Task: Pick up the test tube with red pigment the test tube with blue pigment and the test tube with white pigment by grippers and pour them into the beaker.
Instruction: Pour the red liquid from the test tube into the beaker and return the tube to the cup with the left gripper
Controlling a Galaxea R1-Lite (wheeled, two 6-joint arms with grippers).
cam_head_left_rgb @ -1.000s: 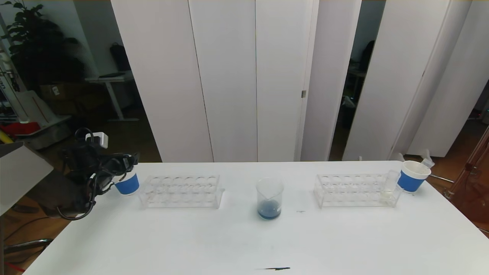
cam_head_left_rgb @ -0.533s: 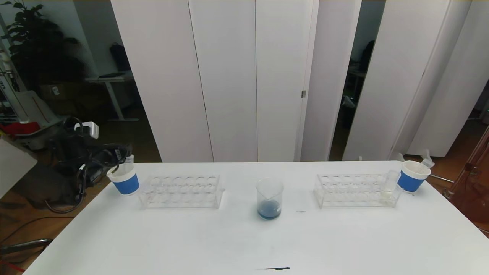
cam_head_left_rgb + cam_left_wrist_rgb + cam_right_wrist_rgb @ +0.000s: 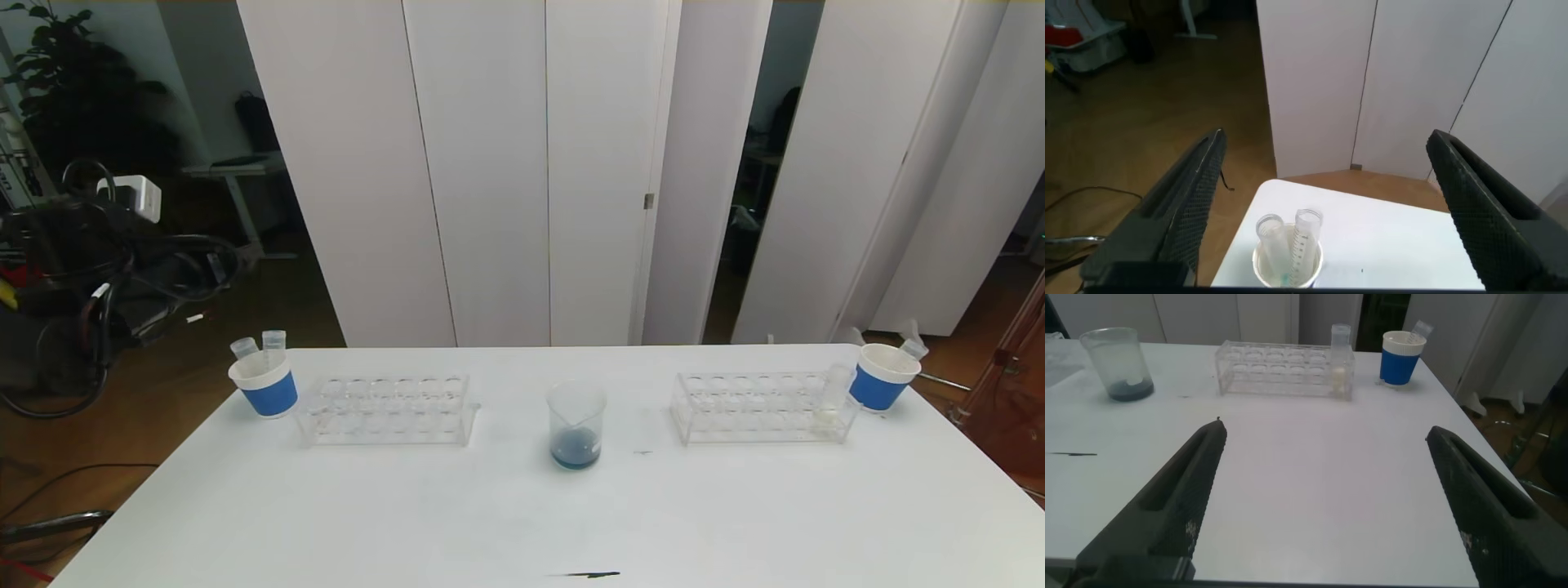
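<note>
While the left gripper (image 3: 1323,204) hangs high off the table's far-left corner with its fingers spread wide and nothing between them, it looks down on a blue-banded paper cup (image 3: 1287,265) that holds two spent-looking clear tubes (image 3: 1305,241), presumably dropped there as a discard bin. In the head view that cup (image 3: 264,384) stands at the far left of the white table (image 3: 522,523), just beside an empty clear rack (image 3: 386,410).

Low over the table's near right side, the right gripper (image 3: 1327,498) is likewise splayed wide and empty, pointed toward the right rack (image 3: 1284,369). At that rack's right end the test tube with white pigment (image 3: 1339,359) stands upright in its hole, cream liquid at its bottom, with a second blue-banded cup (image 3: 1401,358) just beyond it, one tube leaning inside.

Between the two racks sits the beaker (image 3: 576,425), upright, with dark blue liquid pooled at its bottom, which suggests the blue pour is done. No tube showing blue or red liquid is visible. By my judgement the white tube is what remains, and the right arm is placed to reach it.
</note>
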